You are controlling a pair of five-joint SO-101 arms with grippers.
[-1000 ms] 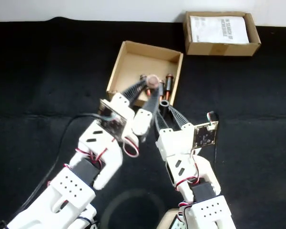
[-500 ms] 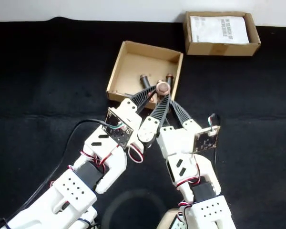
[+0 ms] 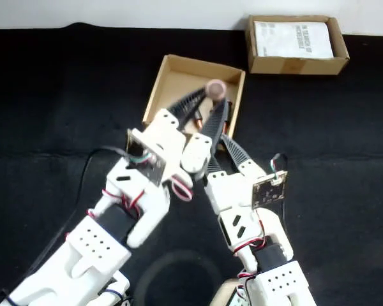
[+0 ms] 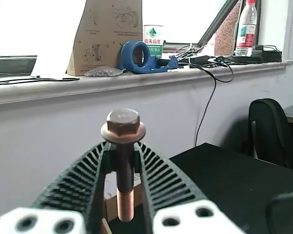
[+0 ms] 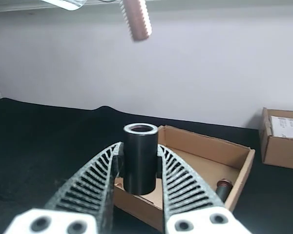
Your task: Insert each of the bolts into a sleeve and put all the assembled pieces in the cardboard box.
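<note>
High view, box (image 3: 177, 86) holds seemingly assembled pieces (image 5: 223, 187), left gripper (image 4: 123, 152) clamps bolt (image 4: 123, 125), right gripper (image 5: 139, 149) clamps sleeve (image 5: 140, 170)

Inside the cardboard box (image 3: 175, 89) the far left floor lies open; the left gripper (image 3: 214, 97) with its bolt (image 3: 216, 88) and the right gripper (image 5: 139, 146) with its sleeve (image 5: 140, 168) crowd the near right corner, where an assembled piece (image 5: 223, 187) lies

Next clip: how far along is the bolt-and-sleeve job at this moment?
Done: at least two pieces that look assembled lie in the cardboard box. In hand: the left gripper holds a bolt upright, head up; the right gripper holds a sleeve upright, with the bolt's threaded tip above and clear of it, not yet inserted. Left: insert it and box the pair.
</note>
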